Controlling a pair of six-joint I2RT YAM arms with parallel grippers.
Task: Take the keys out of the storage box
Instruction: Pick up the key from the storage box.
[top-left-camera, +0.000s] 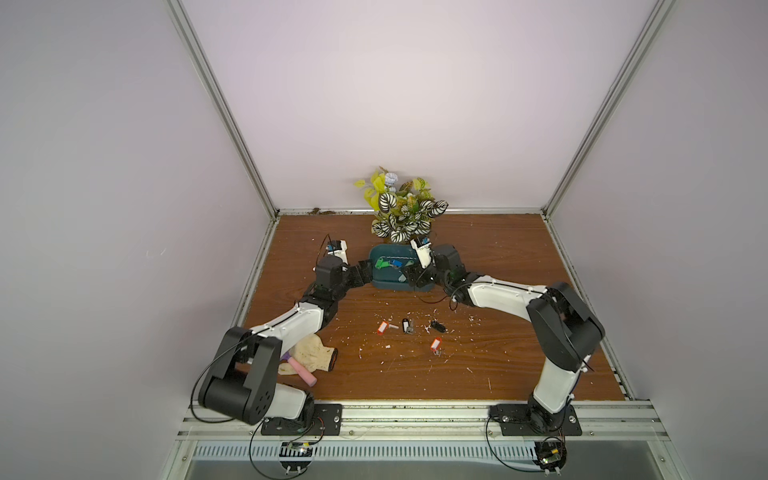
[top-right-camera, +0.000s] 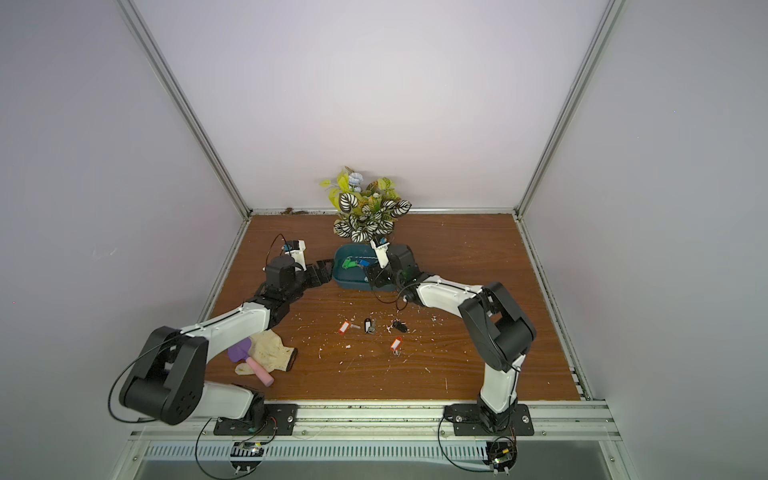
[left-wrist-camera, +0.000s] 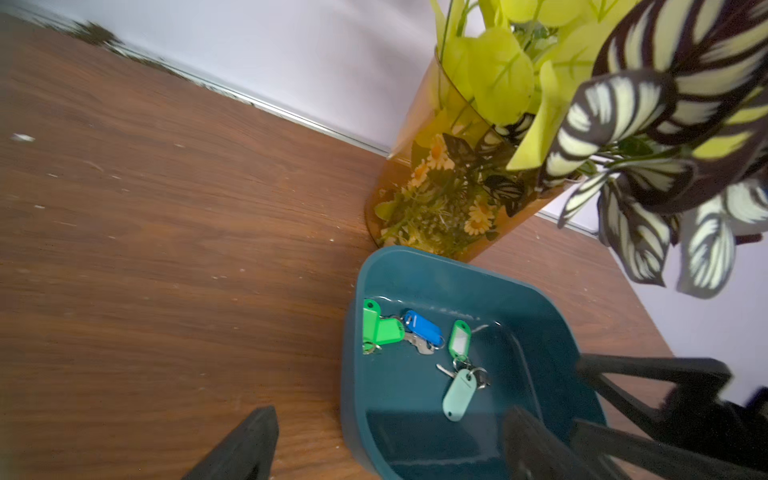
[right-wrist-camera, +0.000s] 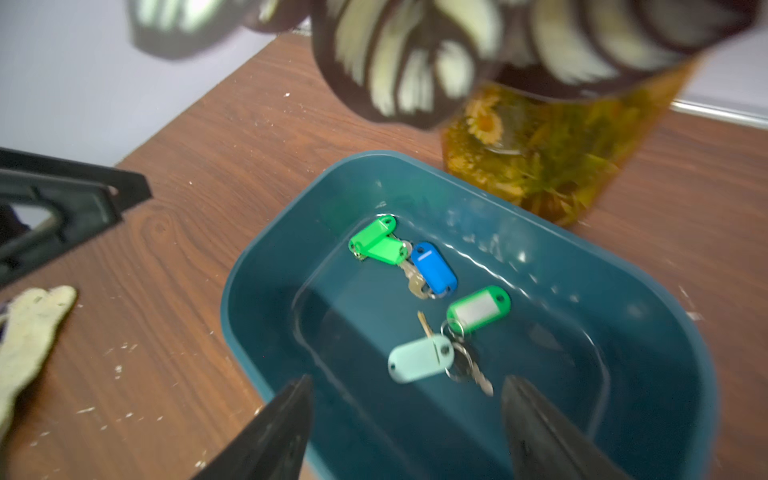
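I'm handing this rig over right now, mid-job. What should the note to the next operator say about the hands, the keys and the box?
Left hand: open, empty, straddling the storage box wall.
Right hand: open, empty, over the box, just short of the pale mint key.
Done: four keys on the table: orange-red tag, black tag, black fob, second orange-red tag.
To do: five in the box: two overlapping green tags, blue tag, white-labelled green tag, and the pale mint one.
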